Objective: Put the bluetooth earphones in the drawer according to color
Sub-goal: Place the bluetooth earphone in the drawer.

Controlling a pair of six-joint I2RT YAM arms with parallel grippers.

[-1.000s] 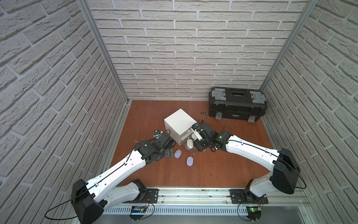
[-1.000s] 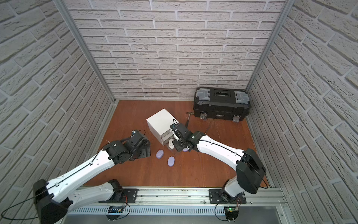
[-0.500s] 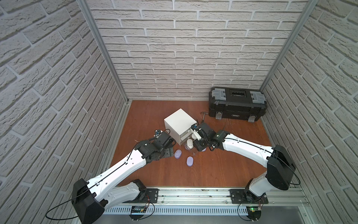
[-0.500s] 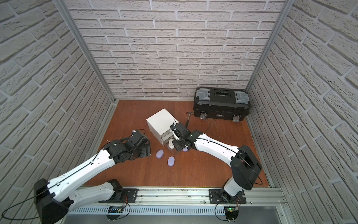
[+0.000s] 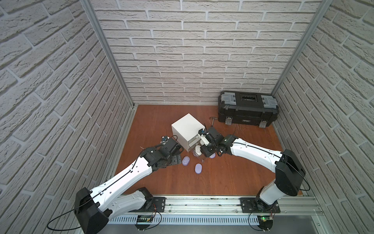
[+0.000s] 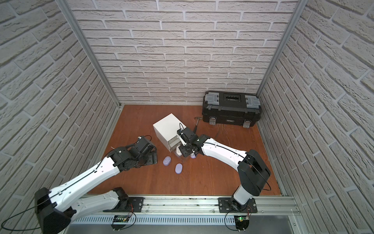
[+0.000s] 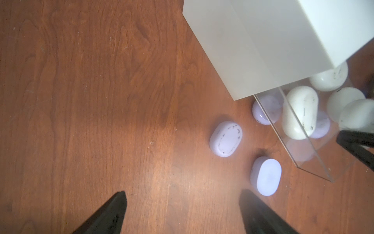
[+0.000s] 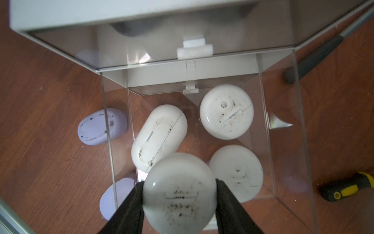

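White plastic pinched between black fingers (image 8: 131, 202): the right gripper (image 8: 179, 194) is clamped on both sides of a round white case (image 8: 178, 174). The case is speckled with black scuffs around a thin seam line, and I can't make out any lettering on it. It hangs right over the pulled-out clear drawer (image 8: 283, 145), which already has three more white cases in it: an oval one (image 8: 158, 137) and two round ones (image 8: 226, 111) (image 8: 235, 172), all just as scuffed.

That drawer sticks out of the white cabinet (image 5: 187, 127), with closed drawer fronts above it.

The left gripper (image 7: 183, 194) has its fingers spread wide with nothing between them, well above the wood floor (image 7: 91, 101). Two lavender cases (image 7: 226, 138) (image 7: 265, 176) lie just ahead of it, and a third (image 7: 263, 111) is tucked partly under the drawer.

A yellow-and-black screwdriver (image 8: 348, 188) lies beside the drawer. The black toolbox (image 5: 248, 111) sits against the back wall, and its front label is too small to read.
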